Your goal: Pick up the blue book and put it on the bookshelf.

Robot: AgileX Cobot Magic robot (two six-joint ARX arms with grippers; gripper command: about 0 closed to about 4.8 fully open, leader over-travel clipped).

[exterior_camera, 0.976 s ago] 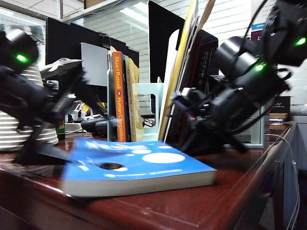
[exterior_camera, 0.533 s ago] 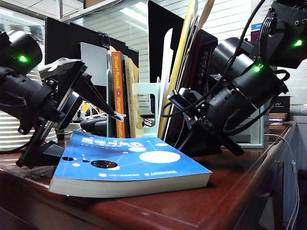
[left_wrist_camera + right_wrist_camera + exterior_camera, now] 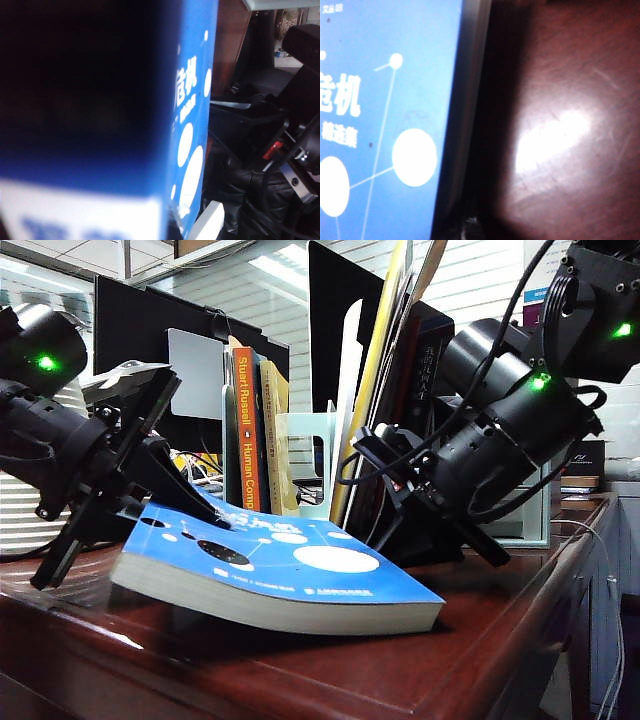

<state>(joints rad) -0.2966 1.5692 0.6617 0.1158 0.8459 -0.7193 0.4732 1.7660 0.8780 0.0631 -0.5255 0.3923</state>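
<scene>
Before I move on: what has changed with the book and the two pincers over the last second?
The left pincer closed on the left end of the blue book and raised it; that end is now off the table, while the right end rests on it. The right pincer stayed shut beside the book's far right edge. The bookshelf and its books are unchanged.

The blue book (image 3: 300, 575) is a fairly thick paperback with a bright blue cover carrying white ovals, a dark spot, thin white lines and white Chinese text, and pale page edges. It lies cover up but tilted: its left end is raised off the worktop (image 3: 480, 650), its right corner rests on the dark wood. Behind it stands the bookshelf (image 3: 310, 440), a pale mint-green rack with tall curved upright dividers, holding upright books.
</scene>
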